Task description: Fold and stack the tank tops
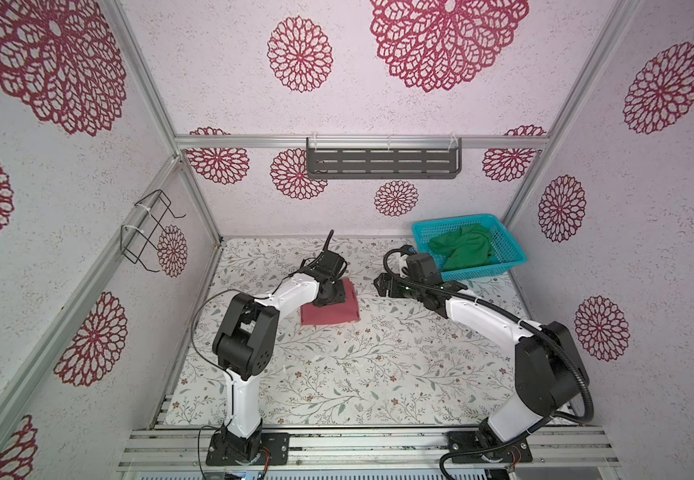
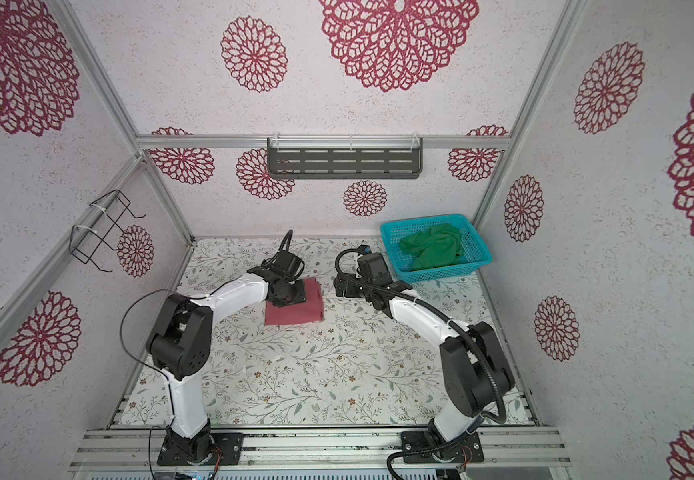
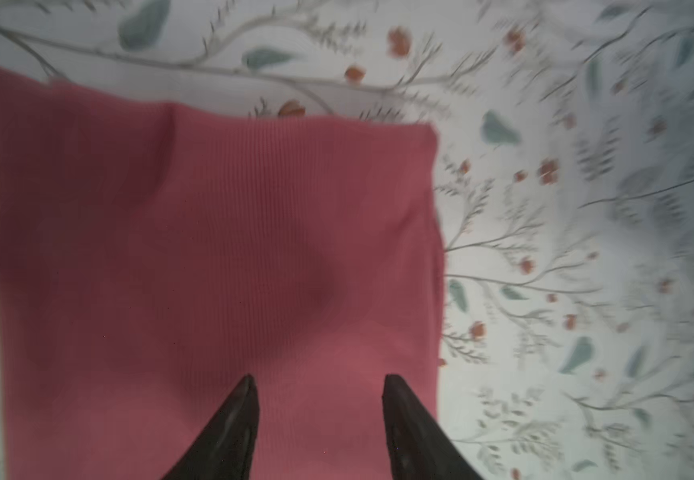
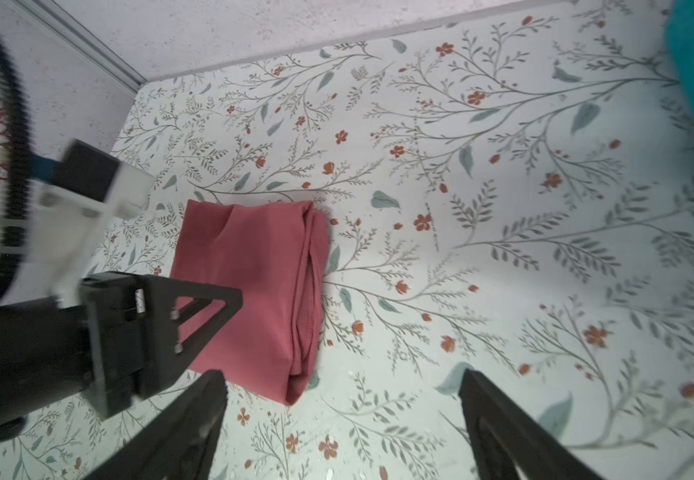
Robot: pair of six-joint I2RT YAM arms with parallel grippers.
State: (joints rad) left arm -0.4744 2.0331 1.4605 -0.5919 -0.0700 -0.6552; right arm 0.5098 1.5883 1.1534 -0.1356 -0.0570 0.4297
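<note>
Left wrist view shows the left gripper (image 3: 318, 378) over the pink tank top (image 3: 212, 249), jaws apart and empty. The top lies folded into a flat square on the table (image 1: 378, 374). The right gripper (image 4: 343, 374) stands wide open beside it, holding nothing. Farther back, the green tank top (image 1: 463, 249) lies crumpled in the basket (image 1: 482, 272). There are two tops and one basket. Both tops look light and limp. The green one is probably best pinched at a raised fold or hem.

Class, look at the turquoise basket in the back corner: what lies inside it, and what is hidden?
A crumpled green tank top lies inside the basket, covering most of its floor. Whether anything lies beneath the cloth cannot be seen.
</note>
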